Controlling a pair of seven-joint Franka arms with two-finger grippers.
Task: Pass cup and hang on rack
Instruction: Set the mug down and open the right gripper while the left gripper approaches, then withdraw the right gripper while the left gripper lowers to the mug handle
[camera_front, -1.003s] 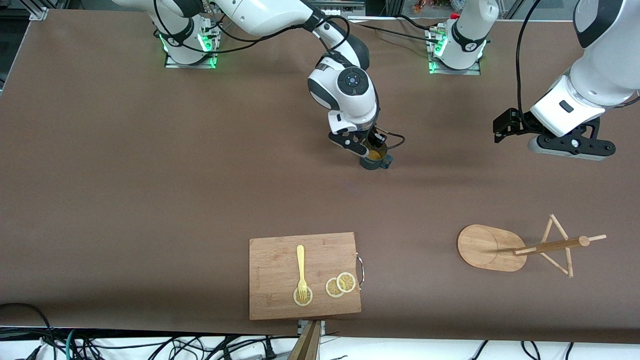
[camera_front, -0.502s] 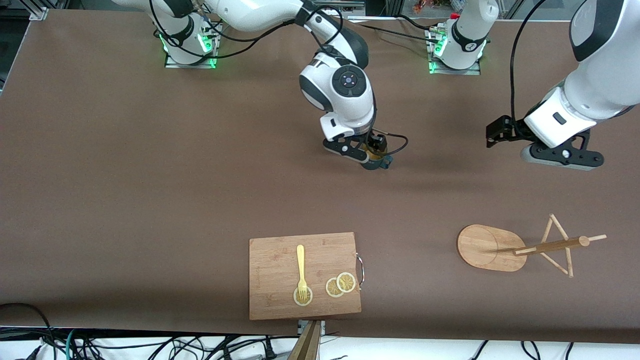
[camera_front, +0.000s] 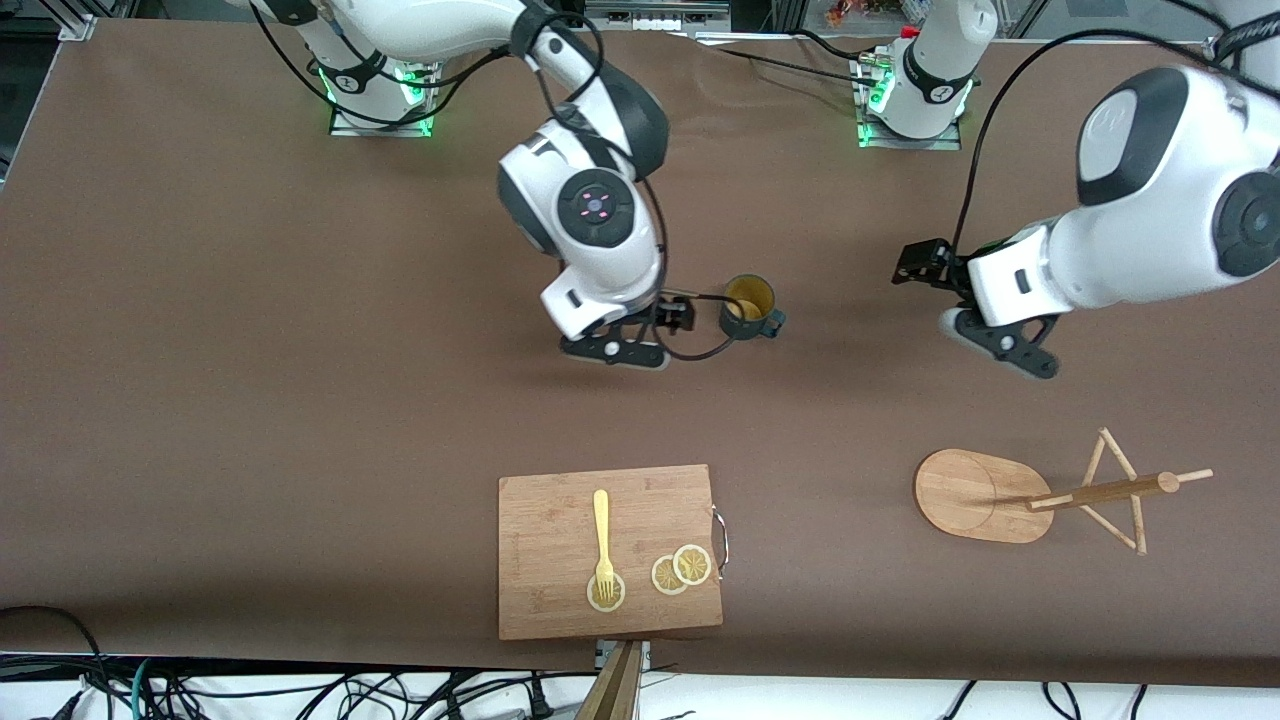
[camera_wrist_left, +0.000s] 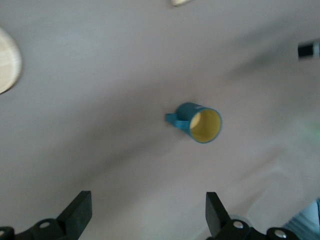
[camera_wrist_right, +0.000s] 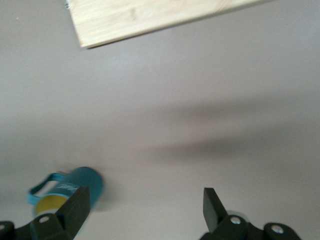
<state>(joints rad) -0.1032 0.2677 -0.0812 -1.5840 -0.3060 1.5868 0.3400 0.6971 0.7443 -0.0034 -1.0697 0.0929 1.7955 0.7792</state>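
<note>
Brown table (camera_front: 300, 400): cup (camera_front: 748, 306) upright, free, beside spread right gripper (camera_front: 640, 335); left gripper (camera_front: 975, 320) spread.

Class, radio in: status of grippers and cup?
Right gripper open, beside cup. Left gripper open, over bare table. Cup upright, free. Rack unobstructed.

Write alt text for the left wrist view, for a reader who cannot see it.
A small teal cup with a yellowish inside stands alone on the brown table, its handle showing at one side. The open left gripper hangs above the table, apart from the cup and holding nothing. A pale wooden edge shows at the frame's border.
</note>
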